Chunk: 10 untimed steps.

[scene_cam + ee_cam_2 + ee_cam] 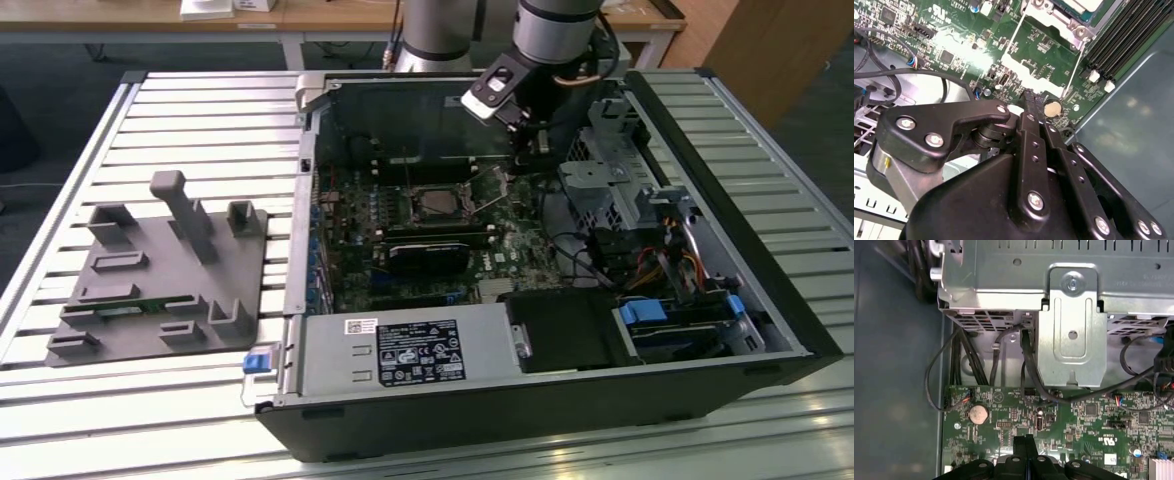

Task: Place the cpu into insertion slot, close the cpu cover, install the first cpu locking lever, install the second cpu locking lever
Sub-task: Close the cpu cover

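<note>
Gripper (1026,442): fingers pressed together, empty, hovering over green board (1079,415) near coin cell (978,414). Closed fingers presumably suit pushing the unlatched locking lever (1075,70).

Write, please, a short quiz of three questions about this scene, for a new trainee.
1. True or false: the gripper is wide open.
2. Which round thing sits on the green board close to the gripper in both wrist views? A) a coin battery B) a fan C) a knob
3. Fill in: the grey tray lies at the exterior view's ____ of the computer case.
Key: 1 false, it is shut, with nothing between its fingers. 2 A. 3 left.
</note>
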### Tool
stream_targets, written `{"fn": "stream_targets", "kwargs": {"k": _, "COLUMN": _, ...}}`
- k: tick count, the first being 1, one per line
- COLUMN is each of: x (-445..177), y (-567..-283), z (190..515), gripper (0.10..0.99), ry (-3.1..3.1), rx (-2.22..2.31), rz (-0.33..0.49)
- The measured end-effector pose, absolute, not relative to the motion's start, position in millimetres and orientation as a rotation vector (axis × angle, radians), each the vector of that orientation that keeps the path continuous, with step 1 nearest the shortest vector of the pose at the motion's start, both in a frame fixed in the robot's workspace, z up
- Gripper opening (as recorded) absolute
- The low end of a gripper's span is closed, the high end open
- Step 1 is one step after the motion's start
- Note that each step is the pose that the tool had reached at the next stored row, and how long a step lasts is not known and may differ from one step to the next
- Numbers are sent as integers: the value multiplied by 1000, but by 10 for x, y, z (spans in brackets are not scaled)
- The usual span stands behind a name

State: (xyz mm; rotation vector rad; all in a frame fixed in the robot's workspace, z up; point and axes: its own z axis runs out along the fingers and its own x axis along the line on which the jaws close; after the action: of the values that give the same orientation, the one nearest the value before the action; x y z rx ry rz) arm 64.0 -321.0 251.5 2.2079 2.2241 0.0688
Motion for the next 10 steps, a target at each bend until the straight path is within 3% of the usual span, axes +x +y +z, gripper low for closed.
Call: {"fn": "stream_targets", "kwargs": {"k": 10, "x": 695, "y": -3201, "z": 2475, "gripper": 106, "ry": 2224, "rx": 2207, "rz": 60}}
